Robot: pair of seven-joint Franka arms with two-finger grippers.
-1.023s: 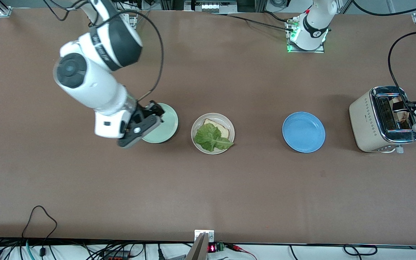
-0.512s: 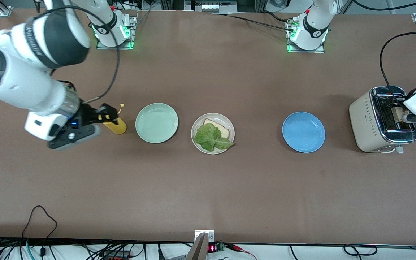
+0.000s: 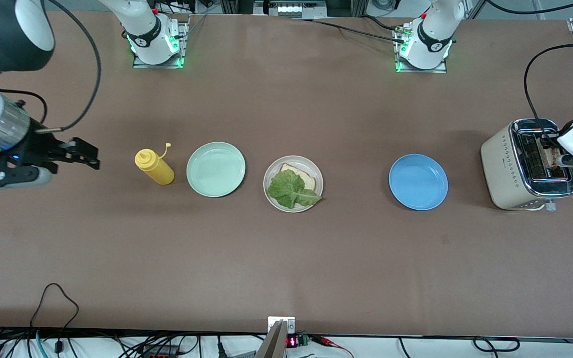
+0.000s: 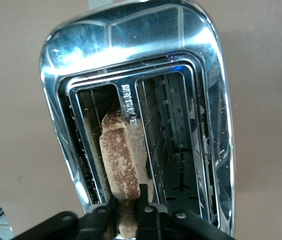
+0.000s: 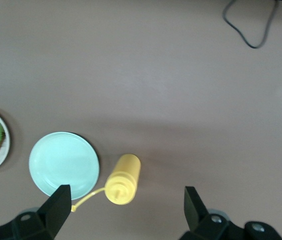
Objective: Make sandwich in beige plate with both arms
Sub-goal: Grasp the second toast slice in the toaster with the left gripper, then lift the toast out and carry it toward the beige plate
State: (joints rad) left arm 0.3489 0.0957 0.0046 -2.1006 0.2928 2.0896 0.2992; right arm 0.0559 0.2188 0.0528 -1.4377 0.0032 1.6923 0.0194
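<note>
While upright in toaster (image 4: pixel 131 75), bread slice (image 4: pixel 121 165)

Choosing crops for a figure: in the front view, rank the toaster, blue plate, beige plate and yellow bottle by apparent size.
1. Toaster
2. Blue plate and beige plate: too alike to rank
3. Yellow bottle

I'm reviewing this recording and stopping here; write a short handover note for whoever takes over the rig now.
Left gripper: jaws shut on the bread slice standing in a slot of the toaster.
Right gripper: jaws open, holding nothing, over the table at the right arm's end, beside the yellow sauce bottle.
Done: beige plate holds one bread slice with the lettuce leaf on top.
Left: lift the toaster slice out and lay it on the lettuce.
</note>
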